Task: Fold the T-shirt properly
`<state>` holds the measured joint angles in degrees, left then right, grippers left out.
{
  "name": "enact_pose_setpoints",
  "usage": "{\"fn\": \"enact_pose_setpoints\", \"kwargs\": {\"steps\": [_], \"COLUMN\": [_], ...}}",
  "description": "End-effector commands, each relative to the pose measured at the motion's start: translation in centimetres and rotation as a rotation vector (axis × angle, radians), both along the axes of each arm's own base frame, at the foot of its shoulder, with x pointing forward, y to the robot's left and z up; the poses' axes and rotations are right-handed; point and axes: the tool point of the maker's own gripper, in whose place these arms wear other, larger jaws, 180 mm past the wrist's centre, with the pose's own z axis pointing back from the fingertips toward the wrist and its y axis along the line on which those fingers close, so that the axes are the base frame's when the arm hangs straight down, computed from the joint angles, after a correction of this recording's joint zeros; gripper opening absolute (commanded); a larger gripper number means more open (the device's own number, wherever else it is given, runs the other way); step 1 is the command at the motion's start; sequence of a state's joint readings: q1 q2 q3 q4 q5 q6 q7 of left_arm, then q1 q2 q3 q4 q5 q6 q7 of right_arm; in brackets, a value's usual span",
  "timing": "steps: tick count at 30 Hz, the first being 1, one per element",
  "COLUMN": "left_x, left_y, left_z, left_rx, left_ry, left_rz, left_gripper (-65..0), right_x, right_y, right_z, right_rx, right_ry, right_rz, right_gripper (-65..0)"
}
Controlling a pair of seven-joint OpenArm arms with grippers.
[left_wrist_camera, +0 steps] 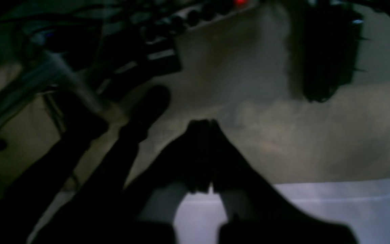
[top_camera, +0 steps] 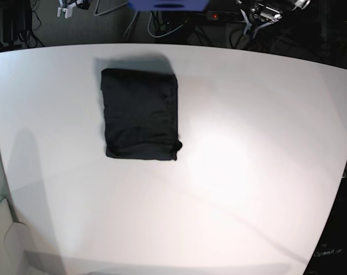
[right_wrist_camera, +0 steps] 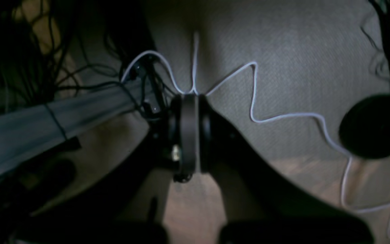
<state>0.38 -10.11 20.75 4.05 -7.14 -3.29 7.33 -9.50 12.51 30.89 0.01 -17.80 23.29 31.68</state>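
The T-shirt point(top_camera: 140, 114) lies folded into a compact dark rectangle on the white table point(top_camera: 248, 172), left of centre toward the far edge. Both grippers appear at the top edge of the base view. In the left wrist view my left gripper point(left_wrist_camera: 203, 126) is shut with nothing between its fingers, and it hangs over grey floor beyond the table edge. My right gripper point(right_wrist_camera: 190, 99) is shut too and holds nothing, with carpet below it. The T-shirt shows in neither wrist view.
A white cable point(right_wrist_camera: 254, 91) snakes over the carpet in the right wrist view, beside a round black object point(right_wrist_camera: 374, 125) and a grey bar point(right_wrist_camera: 46, 125). Cables and a power strip with a red light point(left_wrist_camera: 240, 2) lie on the floor.
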Motion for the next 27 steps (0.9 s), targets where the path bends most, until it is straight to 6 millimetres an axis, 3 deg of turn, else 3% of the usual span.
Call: {"fn": "enact_pose_setpoints", "kwargs": {"steps": [1,7,16,18,19,21,24,27], "left_x": [0.1,1.6,2.4,3.8,4.6,5.7,6.0,6.1], "left_y": [0.8,-0.2,0.2,0.2,0.2,0.2,0.2,0.2], "left_z": [0.1,-0.1,0.1,0.1,0.2,0.3,0.3,0.4], "left_rx": [0.011,-0.018,-0.016,-0.021,-0.020,-0.020,-0.021,-0.022], "left_ry": [-0.005,-0.091,-0.120,-0.153,-0.170,-0.189,-0.200,-0.206], "left_rz": [0.002,-0.004,-0.002,-0.002,0.005,0.012,0.031,0.057], "left_gripper": [-65.0,-65.0,-65.0,-65.0,-65.0,-65.0,-65.0,-65.0], "right_x": [-0.7,-2.2,-0.3,-0.2,-0.4,1.0,1.5,1.7], "right_y": [-1.1,0.2,0.8,1.1,0.9,-0.2,-1.9,-1.2], "right_z": [-0.1,-1.4,-2.2,-2.3,-2.4,-2.4,-2.1,-2.2], "right_rx": [-0.046,-0.083,-0.142,-0.139,-0.152,-0.232,-0.356,-0.369], "right_ry": [0.036,0.193,0.259,0.276,0.298,0.307,0.318,0.317], "right_rz": [0.026,0.197,0.334,0.351,0.362,0.390,0.435,0.439], "right_gripper": [-65.0,-65.0,-65.0,-65.0,-65.0,-65.0,-65.0,-65.0]}}
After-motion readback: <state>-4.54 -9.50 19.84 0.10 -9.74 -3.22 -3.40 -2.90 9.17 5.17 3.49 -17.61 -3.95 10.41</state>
